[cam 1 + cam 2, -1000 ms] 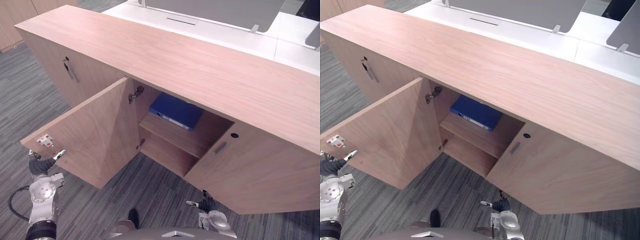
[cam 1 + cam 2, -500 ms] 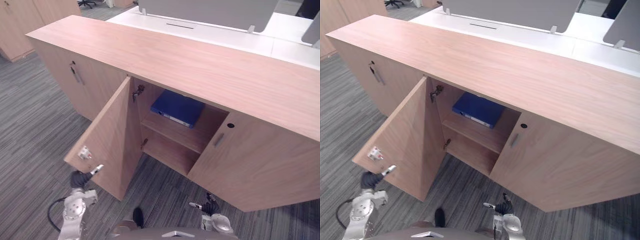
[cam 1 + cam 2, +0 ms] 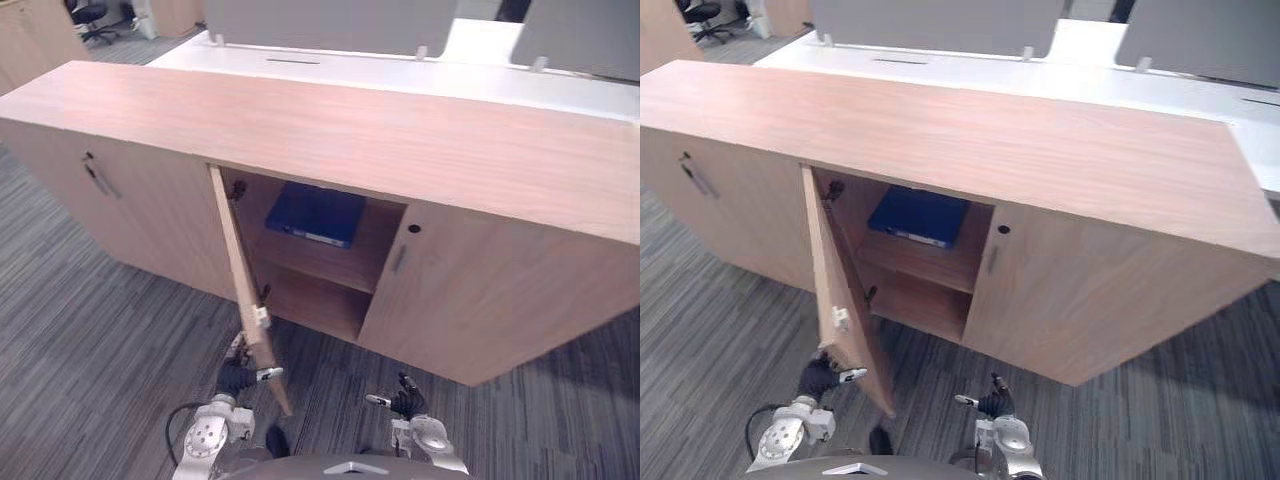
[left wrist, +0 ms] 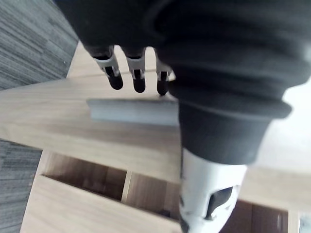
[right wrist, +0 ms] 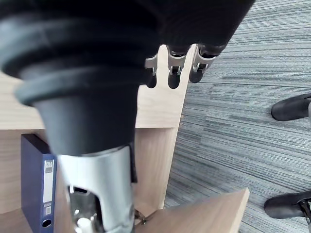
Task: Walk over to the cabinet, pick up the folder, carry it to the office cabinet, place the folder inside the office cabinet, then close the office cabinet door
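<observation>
A blue folder (image 3: 317, 212) lies flat on the upper shelf inside the long wooden office cabinet (image 3: 330, 125); its spine also shows in the right wrist view (image 5: 39, 189). The cabinet door (image 3: 243, 275) stands out from the cabinet, nearly edge-on to me. My left hand (image 3: 235, 378) is low at the door's outer bottom corner, fingers (image 4: 116, 73) straight, holding nothing; whether it touches the door I cannot tell. My right hand (image 3: 405, 400) hangs open near the floor in front of the closed right-hand door, fingers (image 5: 170, 73) relaxed and empty.
A closed door with a bar handle (image 3: 96, 178) sits left of the open compartment, and another closed door (image 3: 480, 300) is on its right. White desks with grey screens (image 3: 330, 22) stand behind the cabinet. Grey striped carpet (image 3: 90, 350) covers the floor.
The camera has shifted. The door has swung from wide open to standing straight out from the cabinet, and my left hand has followed its outer edge to the right. The folder stays on the shelf.
</observation>
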{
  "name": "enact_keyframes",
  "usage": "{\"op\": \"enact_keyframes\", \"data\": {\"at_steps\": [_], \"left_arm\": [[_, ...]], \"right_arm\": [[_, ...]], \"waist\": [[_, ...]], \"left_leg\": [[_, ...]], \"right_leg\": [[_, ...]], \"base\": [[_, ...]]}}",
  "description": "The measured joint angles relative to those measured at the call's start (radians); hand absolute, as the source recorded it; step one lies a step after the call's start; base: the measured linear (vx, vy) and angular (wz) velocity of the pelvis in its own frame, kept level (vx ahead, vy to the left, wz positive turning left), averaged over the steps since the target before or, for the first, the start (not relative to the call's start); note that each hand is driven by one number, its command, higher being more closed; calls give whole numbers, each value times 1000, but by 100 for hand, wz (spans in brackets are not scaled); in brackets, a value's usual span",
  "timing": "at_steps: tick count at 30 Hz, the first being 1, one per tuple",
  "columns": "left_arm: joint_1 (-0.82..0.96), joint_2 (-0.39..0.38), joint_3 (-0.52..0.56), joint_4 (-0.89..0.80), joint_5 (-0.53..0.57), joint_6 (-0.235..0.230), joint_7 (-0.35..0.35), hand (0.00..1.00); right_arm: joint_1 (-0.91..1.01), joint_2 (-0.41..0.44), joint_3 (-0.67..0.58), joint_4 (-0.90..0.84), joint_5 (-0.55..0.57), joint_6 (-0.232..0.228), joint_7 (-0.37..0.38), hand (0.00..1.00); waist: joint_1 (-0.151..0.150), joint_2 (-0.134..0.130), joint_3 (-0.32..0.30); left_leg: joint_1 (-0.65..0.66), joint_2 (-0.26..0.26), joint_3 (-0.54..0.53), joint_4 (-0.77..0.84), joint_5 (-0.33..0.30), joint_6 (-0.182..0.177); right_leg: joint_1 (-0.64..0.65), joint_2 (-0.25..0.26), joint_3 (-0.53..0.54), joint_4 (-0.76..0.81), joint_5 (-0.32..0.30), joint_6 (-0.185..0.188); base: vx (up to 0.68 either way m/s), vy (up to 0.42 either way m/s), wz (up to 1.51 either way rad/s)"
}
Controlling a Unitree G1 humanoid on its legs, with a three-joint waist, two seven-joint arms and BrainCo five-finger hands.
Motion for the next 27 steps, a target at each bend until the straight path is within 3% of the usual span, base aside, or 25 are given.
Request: {"op": "enact_keyframes", "data": {"at_steps": [4,8,12,15,21,27], "left_arm": [[-68,-8,-36,40,1,21,7,0],[-152,-16,-52,79,1,30,40,0],[-233,-14,-33,163,22,42,72,0],[-302,2,-20,203,41,60,107,0],[-388,9,-13,255,41,79,136,0],[-394,4,-12,252,41,76,134,0]], "right_arm": [[1,-1,39,-22,0,3,-3,0],[18,-2,39,-22,-1,19,-3,0],[34,-9,37,-21,-2,22,-2,0],[39,-15,35,-21,-2,22,0,0],[47,-27,0,-19,4,22,1,0],[27,-28,-1,-11,8,20,1,0]], "waist": [[-31,-1,-9],[-53,-13,-21],[-70,-9,-32],[-86,-8,-34],[-109,-8,-35],[-109,-4,-42]], "left_leg": [[-12,14,91,0,-14,1],[-19,20,134,0,-28,-8],[-17,24,138,0,-34,-22],[-19,29,138,1,-40,-31],[-17,50,126,7,-36,-28],[-31,74,-59,8,-29,-37]], "right_leg": [[-59,14,74,0,18,-29],[-92,15,82,0,32,-51],[-93,17,77,-4,33,-51],[-90,19,65,-19,52,-16],[-71,36,18,-33,60,-7],[-92,58,27,-35,81,-12]], "base": [[-54,-10,-65],[-11,-14,-37],[59,-44,-6],[100,-69,-2],[118,-74,4],[56,-72,-11]]}}
